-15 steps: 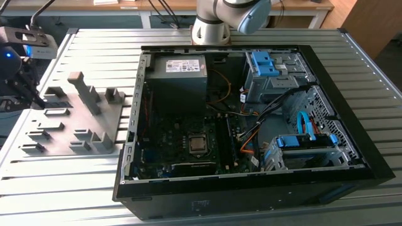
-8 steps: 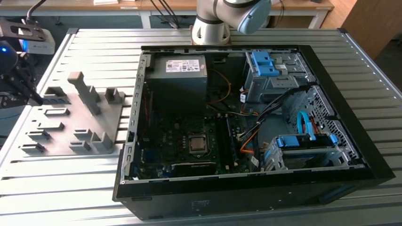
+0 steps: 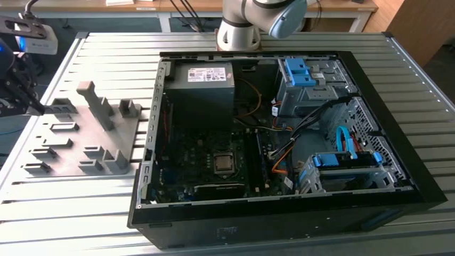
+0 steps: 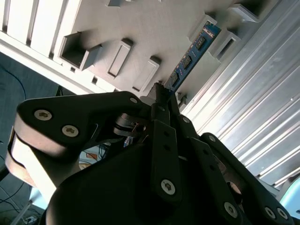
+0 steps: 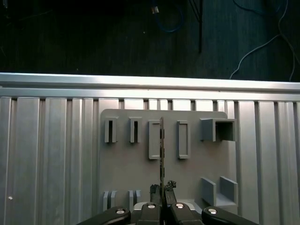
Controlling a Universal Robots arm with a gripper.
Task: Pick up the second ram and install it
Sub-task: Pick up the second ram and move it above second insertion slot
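The second ram is a thin blue board with dark chips, and it juts out from between my fingers. In the first wrist view the ram shows edge-on as a narrow dark strip. My gripper is shut on its near end. It hangs above the grey holder plate, over the row of upright slots. In the exterior view my gripper sits at the exterior view's far left, over the left part of the holder plate and well away from the open computer case.
The case lies open on the slatted metal table, with the motherboard, a square processor, long black slot strips, a power supply, cables and blue drive cages. One tall grey post rises from the holder plate.
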